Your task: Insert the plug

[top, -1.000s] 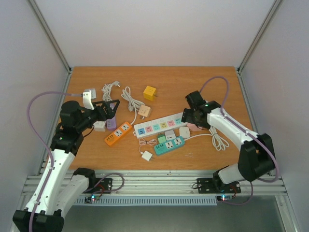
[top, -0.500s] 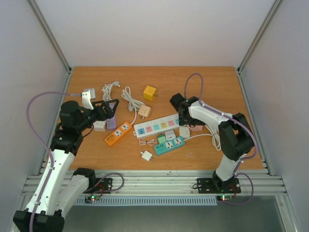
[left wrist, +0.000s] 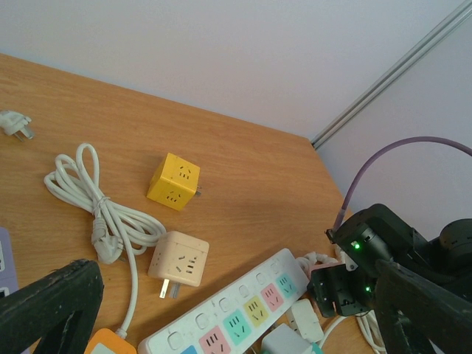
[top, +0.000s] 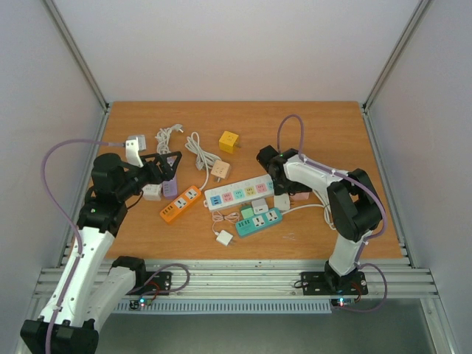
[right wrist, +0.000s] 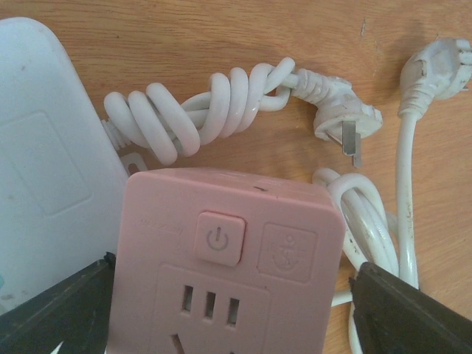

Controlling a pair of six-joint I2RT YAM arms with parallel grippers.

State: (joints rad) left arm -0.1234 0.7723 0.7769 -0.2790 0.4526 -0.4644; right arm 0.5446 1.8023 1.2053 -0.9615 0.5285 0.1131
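Pink socket cube point(right wrist: 228, 258), white plug point(right wrist: 343, 122) lying nearby

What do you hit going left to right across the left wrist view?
From the left edge: small white plug → coiled white cable → yellow cube socket → black right gripper. I left out the beige cube adapter and the long white power strip because both overlap the yellow cube sideways.

The left arm point(top: 88, 247) and right arm point(top: 318, 174) have white shells, black joints and black jaws. A purple cable point(top: 53, 161) loops off each above the tabletop point(top: 251, 118). Green lights point(left wrist: 356, 245) glow on the right wrist.
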